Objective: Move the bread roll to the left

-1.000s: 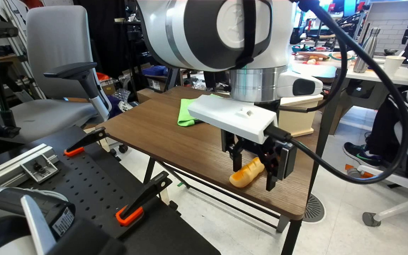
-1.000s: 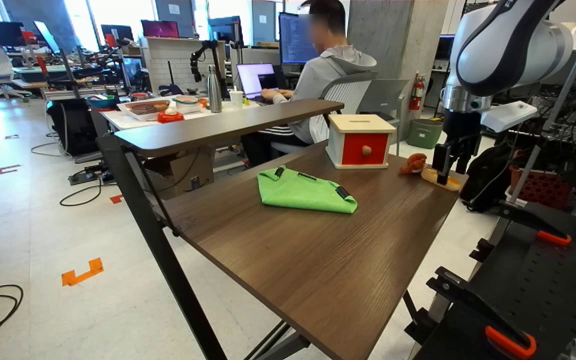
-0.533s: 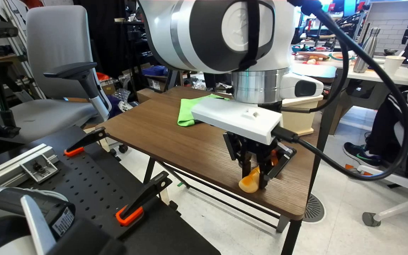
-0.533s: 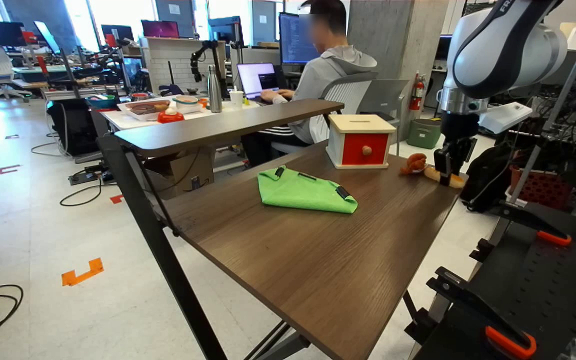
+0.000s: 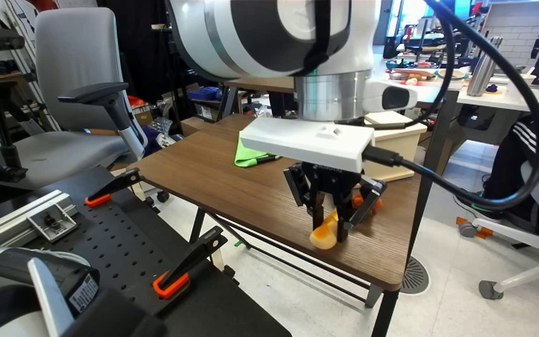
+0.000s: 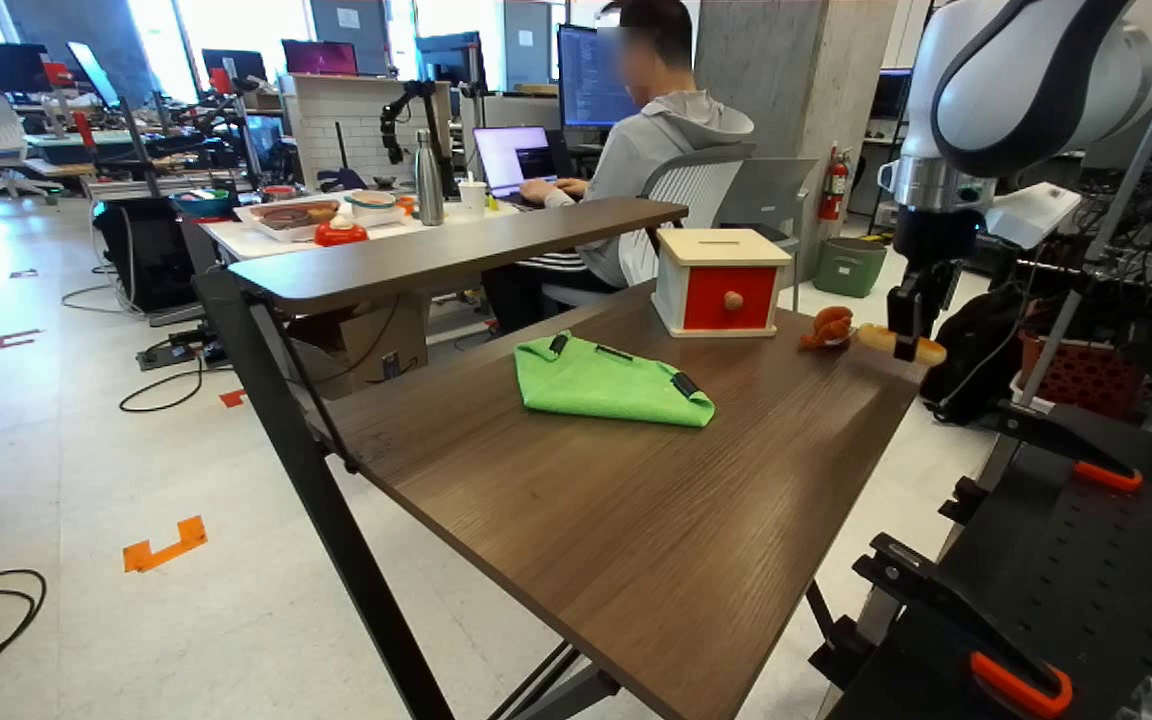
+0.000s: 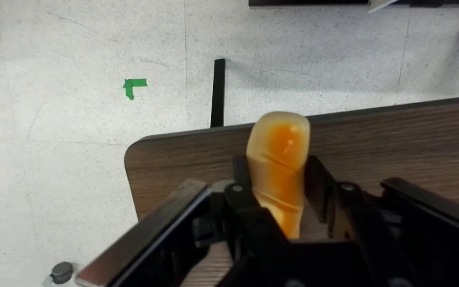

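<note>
The bread roll (image 7: 279,171), pale yellow with an orange top, sits lengthwise between the black fingers of my gripper (image 7: 276,162) in the wrist view. Both fingers press its sides, and its far end sticks out past them. In an exterior view the gripper (image 5: 330,230) points down over the table's near corner, with the roll's rounded end (image 5: 323,238) jutting out in front. Another exterior view shows the roll (image 6: 928,352) raised slightly off the tabletop, a shadow beneath it. The gripper (image 6: 904,348) hides its middle there.
A red-orange lumpy object (image 6: 829,327) lies right beside the roll. Behind stands a cream box with a red drawer (image 6: 726,285). A folded green cloth (image 6: 608,385) lies on the brown table (image 6: 676,510). A black perforated bench (image 5: 124,248) with clamps borders the table across a gap.
The fingers have closed from both sides onto the roll. Since then the gripper has risen a little, and the roll has come up with it off the table.
</note>
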Controlling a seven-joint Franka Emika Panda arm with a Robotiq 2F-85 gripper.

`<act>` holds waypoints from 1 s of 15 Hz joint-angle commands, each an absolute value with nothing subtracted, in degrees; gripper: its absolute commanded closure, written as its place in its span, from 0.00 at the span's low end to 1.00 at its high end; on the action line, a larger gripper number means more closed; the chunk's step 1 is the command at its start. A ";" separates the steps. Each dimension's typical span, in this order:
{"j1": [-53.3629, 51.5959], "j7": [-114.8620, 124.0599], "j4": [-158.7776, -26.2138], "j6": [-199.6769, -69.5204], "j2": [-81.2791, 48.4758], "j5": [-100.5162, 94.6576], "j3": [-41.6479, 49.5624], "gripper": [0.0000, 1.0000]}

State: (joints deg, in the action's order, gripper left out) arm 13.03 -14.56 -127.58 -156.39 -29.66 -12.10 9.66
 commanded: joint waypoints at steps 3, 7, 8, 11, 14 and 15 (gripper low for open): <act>6.77 -13.86 -142.02 -157.46 -13.61 -21.23 10.83 0.87; 1.22 -9.28 -147.31 -156.51 -7.48 -28.31 9.24 0.87; -0.14 -7.41 -148.12 -156.19 -6.67 -30.24 8.57 0.87; -3.70 -1.62 -150.04 -157.23 -7.00 -39.84 6.74 0.87; -7.37 1.21 -149.83 -156.53 -9.25 -45.12 4.91 0.87; -8.13 0.76 -149.55 -156.69 -10.33 -45.97 4.38 0.87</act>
